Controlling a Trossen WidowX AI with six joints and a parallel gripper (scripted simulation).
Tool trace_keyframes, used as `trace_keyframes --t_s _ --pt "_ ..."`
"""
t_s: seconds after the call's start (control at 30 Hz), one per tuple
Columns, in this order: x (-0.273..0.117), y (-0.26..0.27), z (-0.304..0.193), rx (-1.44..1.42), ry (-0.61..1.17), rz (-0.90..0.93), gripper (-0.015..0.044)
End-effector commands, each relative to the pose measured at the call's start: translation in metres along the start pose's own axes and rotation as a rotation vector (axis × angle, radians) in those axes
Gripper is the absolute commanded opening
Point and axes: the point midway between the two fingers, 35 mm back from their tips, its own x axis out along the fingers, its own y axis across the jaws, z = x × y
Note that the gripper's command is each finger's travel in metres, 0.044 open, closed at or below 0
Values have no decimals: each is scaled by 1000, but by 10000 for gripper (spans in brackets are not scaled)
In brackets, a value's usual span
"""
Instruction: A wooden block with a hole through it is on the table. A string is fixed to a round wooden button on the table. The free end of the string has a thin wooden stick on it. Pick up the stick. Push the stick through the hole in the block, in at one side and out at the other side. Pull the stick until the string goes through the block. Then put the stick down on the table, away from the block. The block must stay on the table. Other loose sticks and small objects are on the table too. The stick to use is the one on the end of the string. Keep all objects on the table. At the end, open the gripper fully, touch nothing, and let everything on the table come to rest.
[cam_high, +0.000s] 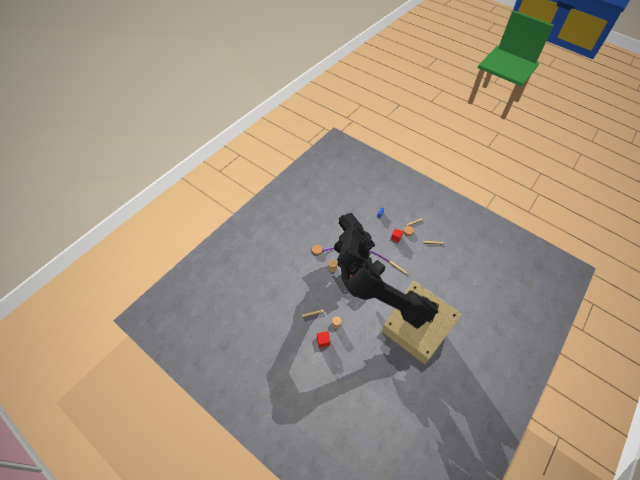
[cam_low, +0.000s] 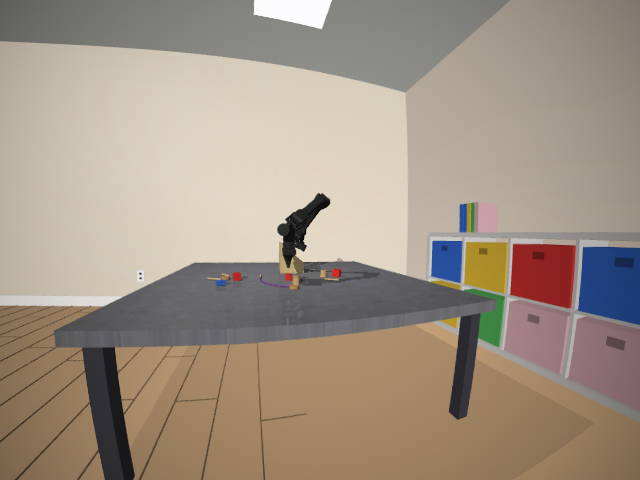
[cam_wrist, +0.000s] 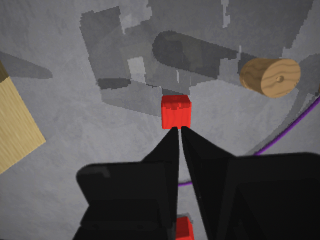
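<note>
My gripper (cam_low: 288, 265) (cam_wrist: 179, 131) is shut and empty, above the table near a red cube (cam_wrist: 176, 114). The string's stick (cam_high: 398, 267) (cam_low: 260, 276) lies on the table; my fingers hide it in the wrist view. The purple string (cam_high: 378, 254) (cam_low: 273, 284) (cam_wrist: 289, 131) runs from it to the button (cam_high: 316, 250) (cam_low: 293, 287), passing behind my fingers. A large pale wooden block (cam_high: 444, 321) (cam_low: 298, 268) (cam_wrist: 20, 131) is under the arm; I cannot make out a through-hole. A small wooden cylinder (cam_high: 332, 266) (cam_wrist: 265, 84) shows a ringed dark spot in its end.
A red cube (cam_high: 396, 235), a blue piece (cam_high: 380, 212), a wooden disc (cam_high: 408, 230) and two loose sticks (cam_high: 415, 222) (cam_high: 433, 242) lie beyond the string. A loose stick (cam_high: 312, 313), a wooden cylinder (cam_high: 336, 322) and another red cube (cam_high: 323, 339) lie on the other side.
</note>
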Motion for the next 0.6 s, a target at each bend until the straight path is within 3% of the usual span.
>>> trace_keyframes --t_s 0.0,0.2,0.27,0.57 --pt "0 0 0 0 0 0 79" --pt "0 0 0 0 0 0 236" --pt "0 0 0 0 0 0 238" --pt "0 0 0 0 0 0 2"
